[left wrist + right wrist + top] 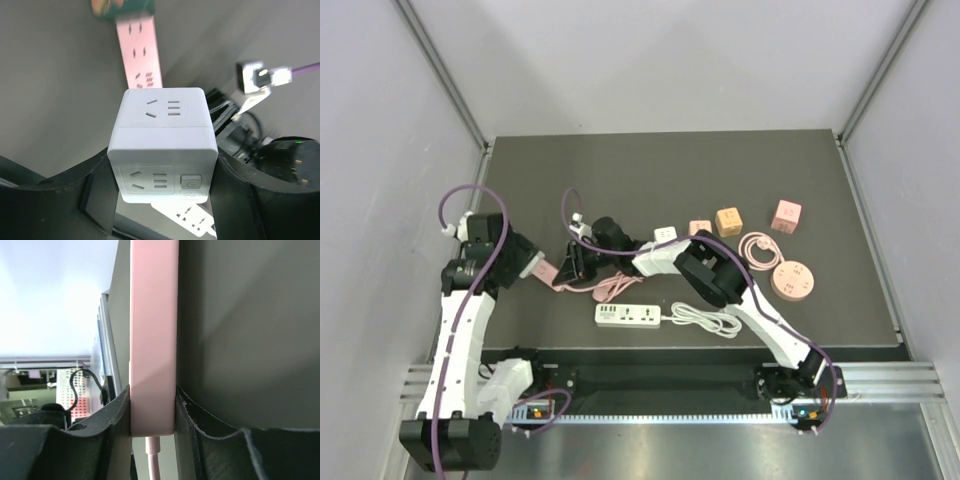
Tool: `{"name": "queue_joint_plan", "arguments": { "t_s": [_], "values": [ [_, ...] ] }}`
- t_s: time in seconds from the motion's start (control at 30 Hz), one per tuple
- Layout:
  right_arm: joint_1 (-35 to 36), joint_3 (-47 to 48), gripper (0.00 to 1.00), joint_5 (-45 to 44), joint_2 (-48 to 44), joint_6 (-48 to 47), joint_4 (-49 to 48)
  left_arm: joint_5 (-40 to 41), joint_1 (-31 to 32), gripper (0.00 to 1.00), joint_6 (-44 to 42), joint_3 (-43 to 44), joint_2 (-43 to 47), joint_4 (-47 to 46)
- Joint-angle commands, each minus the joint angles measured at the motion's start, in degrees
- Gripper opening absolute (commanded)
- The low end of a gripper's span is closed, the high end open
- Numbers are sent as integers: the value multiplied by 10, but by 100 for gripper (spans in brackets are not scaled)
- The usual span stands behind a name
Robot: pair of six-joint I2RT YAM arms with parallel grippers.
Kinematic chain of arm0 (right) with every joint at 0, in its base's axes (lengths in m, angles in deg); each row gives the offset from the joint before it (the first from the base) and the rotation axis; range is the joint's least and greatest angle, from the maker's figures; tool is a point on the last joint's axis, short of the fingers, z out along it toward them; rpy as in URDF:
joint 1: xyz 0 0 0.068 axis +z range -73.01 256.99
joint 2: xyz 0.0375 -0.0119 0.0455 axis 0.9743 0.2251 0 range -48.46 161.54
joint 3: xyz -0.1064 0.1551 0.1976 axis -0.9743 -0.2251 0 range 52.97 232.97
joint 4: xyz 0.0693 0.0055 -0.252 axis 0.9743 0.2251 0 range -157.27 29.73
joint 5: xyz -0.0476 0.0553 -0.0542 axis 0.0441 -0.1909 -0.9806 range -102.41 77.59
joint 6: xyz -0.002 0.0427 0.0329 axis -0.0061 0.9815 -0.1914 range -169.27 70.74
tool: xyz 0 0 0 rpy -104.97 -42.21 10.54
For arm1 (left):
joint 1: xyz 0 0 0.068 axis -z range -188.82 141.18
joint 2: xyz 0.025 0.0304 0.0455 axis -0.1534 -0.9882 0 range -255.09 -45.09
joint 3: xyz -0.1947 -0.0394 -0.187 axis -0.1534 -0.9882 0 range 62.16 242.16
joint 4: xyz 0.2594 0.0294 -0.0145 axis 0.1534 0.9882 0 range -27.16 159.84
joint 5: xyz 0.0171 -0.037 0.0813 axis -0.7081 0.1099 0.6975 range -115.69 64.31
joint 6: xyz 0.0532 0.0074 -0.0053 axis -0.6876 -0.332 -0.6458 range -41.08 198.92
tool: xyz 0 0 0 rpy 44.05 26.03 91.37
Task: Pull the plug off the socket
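The plug, a white cube adapter (162,145), sits between the fingers of my left gripper (164,194), which is shut on its two sides. Beyond it lies the socket, a flat pink power strip (140,50), its near end hidden behind the cube, so I cannot tell whether the two are joined. My right gripper (152,412) is shut on the pink strip (153,340) at its cable end, with the pink cable (154,460) hanging below. In the top view the two grippers face each other, left gripper (532,263) and right gripper (577,262), with the strip (548,272) between them.
A white power strip (628,315) with a coiled white cable (705,320) lies near the front edge. Behind the right arm stand a small white cube (665,234), a pink cube (700,228), an orange cube (728,221) and another pink cube (786,215). A round pink socket (792,282) lies at right.
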Motion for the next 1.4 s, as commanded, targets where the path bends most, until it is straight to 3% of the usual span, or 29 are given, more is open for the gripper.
{"name": "queue_joint_plan", "arguments": {
  "t_s": [0.0, 0.07, 0.17, 0.47, 0.7, 0.87, 1.0, 1.03, 1.1, 1.37],
  "values": [
    [-4, -1, 3, -54, 13, -85, 107, 58, 0, 0, -62, 73, 18, 21],
    [-4, 9, 16, -53, 14, -98, 117, 79, 0, 0, -81, 90, 19, 37],
    [-4, 19, 27, -53, 8, -115, 127, 80, 0, 0, -93, 99, 16, 47],
    [-7, 87, 73, -79, -66, -244, 243, 22, 0, 0, -117, 103, 35, 39],
    [-35, 68, 84, -89, -174, -282, 292, -66, 0, 0, -86, 72, 32, -18],
    [-93, -13, 86, -185, -300, -311, 311, -156, 19, 0, -43, 25, 7, -109],
    [-160, -169, 87, -253, -408, -310, 230, -78, 147, 0, -20, 28, -44, -159],
    [-187, -237, 87, -264, -427, -313, 185, -29, 204, 0, -19, 32, -72, -170],
    [-224, -319, 89, -282, -473, -325, 133, -14, 262, 0, -19, 45, -128, -214],
    [-316, -466, 90, -300, -560, -325, 27, 6, 301, 0, -12, 60, -282, -399]
  ]
}}
